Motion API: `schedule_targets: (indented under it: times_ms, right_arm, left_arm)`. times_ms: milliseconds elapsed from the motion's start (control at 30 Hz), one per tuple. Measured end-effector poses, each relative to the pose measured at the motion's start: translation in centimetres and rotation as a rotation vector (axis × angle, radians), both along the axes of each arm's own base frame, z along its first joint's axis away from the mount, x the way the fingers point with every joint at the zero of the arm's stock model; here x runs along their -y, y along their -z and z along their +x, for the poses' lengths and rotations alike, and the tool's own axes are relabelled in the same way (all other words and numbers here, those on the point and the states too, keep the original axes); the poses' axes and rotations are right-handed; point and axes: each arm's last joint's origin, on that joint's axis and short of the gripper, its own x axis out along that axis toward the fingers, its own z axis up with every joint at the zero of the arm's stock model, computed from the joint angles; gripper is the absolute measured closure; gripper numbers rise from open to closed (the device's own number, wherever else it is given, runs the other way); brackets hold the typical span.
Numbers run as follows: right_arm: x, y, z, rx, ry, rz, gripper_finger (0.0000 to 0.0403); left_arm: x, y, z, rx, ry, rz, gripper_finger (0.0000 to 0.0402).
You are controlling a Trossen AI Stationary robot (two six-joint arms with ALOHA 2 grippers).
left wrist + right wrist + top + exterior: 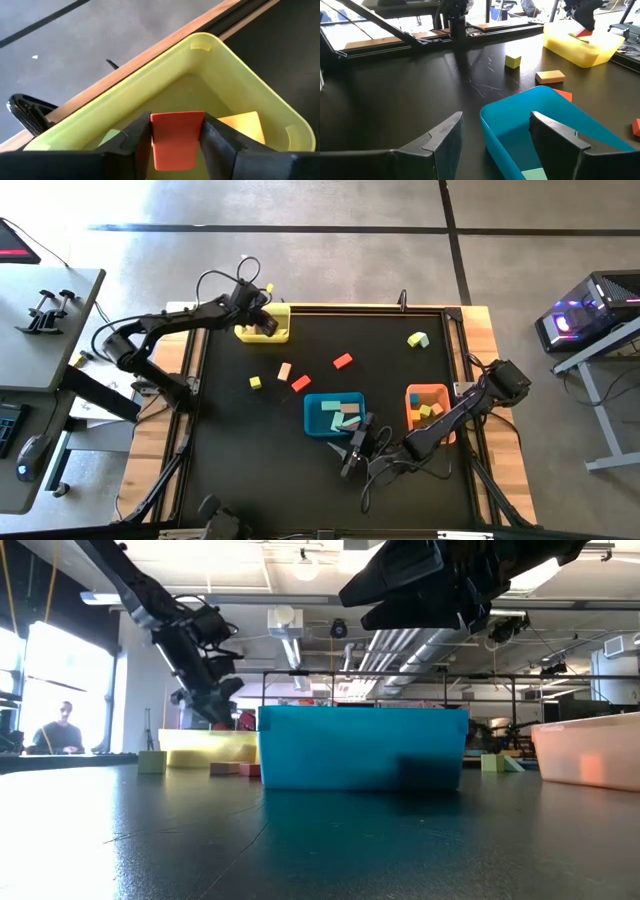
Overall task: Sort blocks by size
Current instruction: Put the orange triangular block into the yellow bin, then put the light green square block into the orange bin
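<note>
Over the yellow tray [280, 333] at the desk's [240, 440] far left corner, the left tool [176, 131] hung clenched on a red block [174, 136]. Loose blocks, yellow [256, 382], tan [285, 371] and red [343, 361], lay mid-desk. By the blue tray's [510, 125] near edge, the right tool [495, 132] hovered, fingers spread wide, gripping nothing.

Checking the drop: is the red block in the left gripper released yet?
No. The left gripper is shut on the red block, fingers against both sides, above the yellow tray.
</note>
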Motion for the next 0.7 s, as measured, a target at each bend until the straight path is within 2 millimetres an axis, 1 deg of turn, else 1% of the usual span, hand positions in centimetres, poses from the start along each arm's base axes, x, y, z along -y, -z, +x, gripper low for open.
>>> schedule_targets:
  times_ms: [100,200,267,367,433,533,600,700]
  right_arm:
    - [0.0,0.0,0.0,0.0,0.0,0.0,0.018]
    - [0.0,0.0,0.0,0.0,0.0,0.0,0.018]
    - [0.0,0.0,0.0,0.0,0.0,0.0,0.018]
    - [0.0,0.0,0.0,-0.001,0.0,0.0,0.018]
    - [0.0,0.0,0.0,-0.003,0.0,-0.002,0.018]
    - [0.0,0.0,0.0,-0.005,0.0,-0.004,0.018]
    - [0.0,0.1,0.0,-0.006,0.0,-0.004,0.018]
    - [0.0,0.1,0.0,-0.006,0.0,-0.004,0.0181]
  left_arm:
    - [0.1,-0.4,-0.1,0.019,0.01,0.003,0.0235]
    - [0.5,-1.5,-0.4,0.041,0.016,0.019,0.0207]
    - [1.0,-2.4,-0.7,0.052,0.019,0.03,0.0196]
    - [2.1,-4.0,-1.2,0.082,0.043,0.044,0.0192]
    - [3.2,-5.2,-1.5,0.112,0.071,0.047,0.0191]
    - [5.5,-6.9,-1.6,0.163,0.127,0.073,0.0191]
    - [7.3,-7.4,-1.5,0.201,0.179,0.091,0.0191]
    - [10.3,-7.5,-1.6,0.261,0.262,0.103,0.019]
